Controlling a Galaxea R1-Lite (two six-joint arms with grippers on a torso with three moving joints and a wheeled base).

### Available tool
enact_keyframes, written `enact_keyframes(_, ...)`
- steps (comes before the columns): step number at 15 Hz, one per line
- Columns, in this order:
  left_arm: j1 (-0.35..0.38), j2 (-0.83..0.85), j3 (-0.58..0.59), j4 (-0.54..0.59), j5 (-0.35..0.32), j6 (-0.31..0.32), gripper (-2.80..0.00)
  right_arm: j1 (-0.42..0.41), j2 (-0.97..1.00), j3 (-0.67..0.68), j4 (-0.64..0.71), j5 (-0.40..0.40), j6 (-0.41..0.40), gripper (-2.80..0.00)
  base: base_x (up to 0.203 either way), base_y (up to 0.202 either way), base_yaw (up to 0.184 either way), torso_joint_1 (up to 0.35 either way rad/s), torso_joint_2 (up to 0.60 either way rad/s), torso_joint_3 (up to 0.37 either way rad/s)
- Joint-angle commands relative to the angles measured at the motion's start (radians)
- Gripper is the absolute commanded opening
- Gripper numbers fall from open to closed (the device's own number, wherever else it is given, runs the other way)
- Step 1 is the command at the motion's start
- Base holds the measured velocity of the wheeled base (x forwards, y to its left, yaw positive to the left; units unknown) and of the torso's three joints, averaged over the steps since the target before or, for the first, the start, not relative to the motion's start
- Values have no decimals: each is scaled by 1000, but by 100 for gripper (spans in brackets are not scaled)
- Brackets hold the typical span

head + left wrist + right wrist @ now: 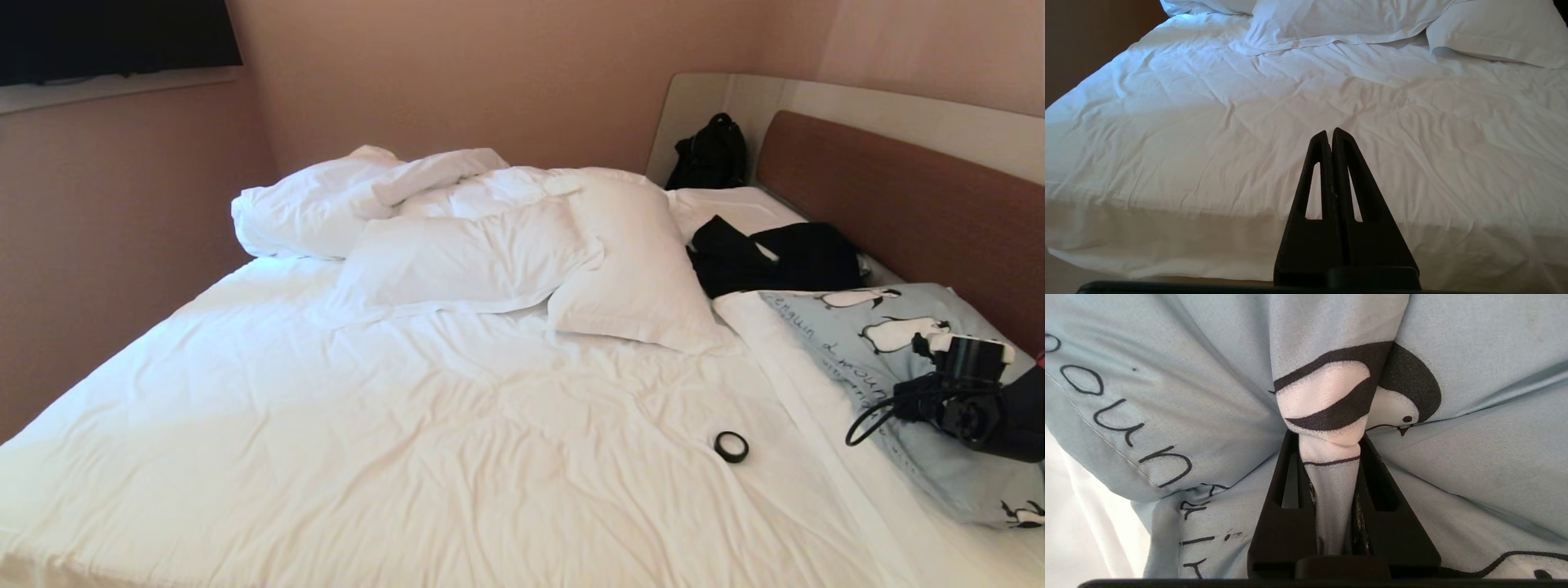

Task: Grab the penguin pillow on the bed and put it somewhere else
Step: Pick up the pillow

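The penguin pillow [857, 331], light blue with black-and-white penguins and dark script, lies at the right side of the bed [408, 425] by the headboard. My right gripper [939, 363] pinches its middle. In the right wrist view the right gripper [1329, 435] is shut on a bunched fold of the penguin pillow [1208, 396], and the cloth fills the gap between the fingers. My left gripper [1329, 132] is shut and empty, held off the near edge of the bed [1208, 122]. It is not in the head view.
Two white pillows [637, 269] and a heaped duvet [326, 204] lie across the far half of the bed. Black clothing [775, 257] lies beyond the penguin pillow, a black bag [710, 155] in the corner. A black tape roll [731, 446] rests on the sheet. The brown headboard [898, 196] runs along the right.
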Motion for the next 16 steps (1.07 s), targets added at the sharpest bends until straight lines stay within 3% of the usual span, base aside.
enact_keyframes(1, 0, 0, 2, 0, 0, -1, -280, 7, -34, 0, -4, -1, 30, -280, 0, 0, 0, 0, 0, 0)
enact_keyframes(8, 0, 0, 2, 0, 0, 0, -280, 45, -251, 43, 6, -1, 97, -280, 0, 0, 0, 0, 0, 0)
enact_keyframes(16, 0, 0, 2, 0, 0, 0, -280, 152, -578, 166, 4, -1, 124, -280, 0, 0, 0, 0, 0, 0)
